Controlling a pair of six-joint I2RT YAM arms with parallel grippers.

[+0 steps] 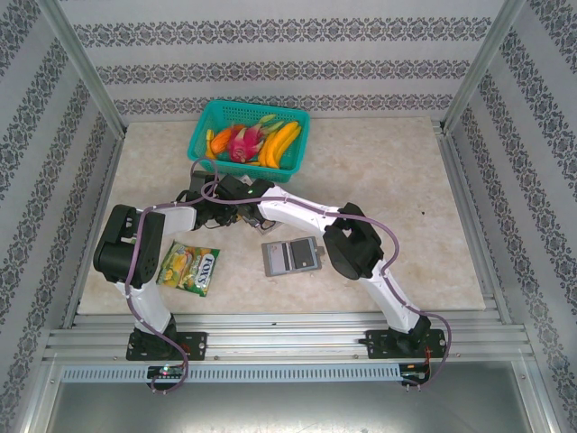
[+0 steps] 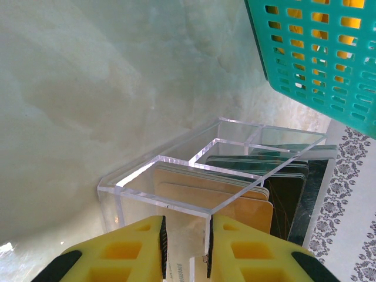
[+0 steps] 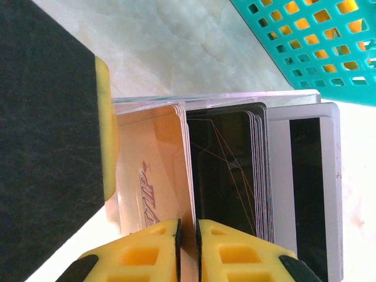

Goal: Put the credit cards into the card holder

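The right gripper, two yellow fingers, is pinched almost fully together on the near edge of the tan-orange plastic cards. These cards stand on edge in a stack straight ahead of it, and the top one carries slanted lettering. Just to the right of that stack stand the dark plastic cards, marked with thin orange lines. Beyond them to the right is a white plastic card with a wide dark stripe.

All the cards sit in a clear acrylic open-top box with dividers. The left gripper, also yellow-fingered, is set narrowly apart at the near wall of this box. Something pale lies in the gap, and I cannot tell whether the fingers are clamping it. From this gripper the tan-orange stack is closest, with the dark cards further ahead.

A teal plastic lattice basket lies past the box, ahead and to the right of both grippers, and holds yellow and pink fruit.

In the overhead view, the flat grey folding card holder lies on the pale marbled tabletop. It is well behind the right gripper, towards the arm bases, and two panels are showing. A green-yellow snack packet lies behind the left gripper, beside that arm.
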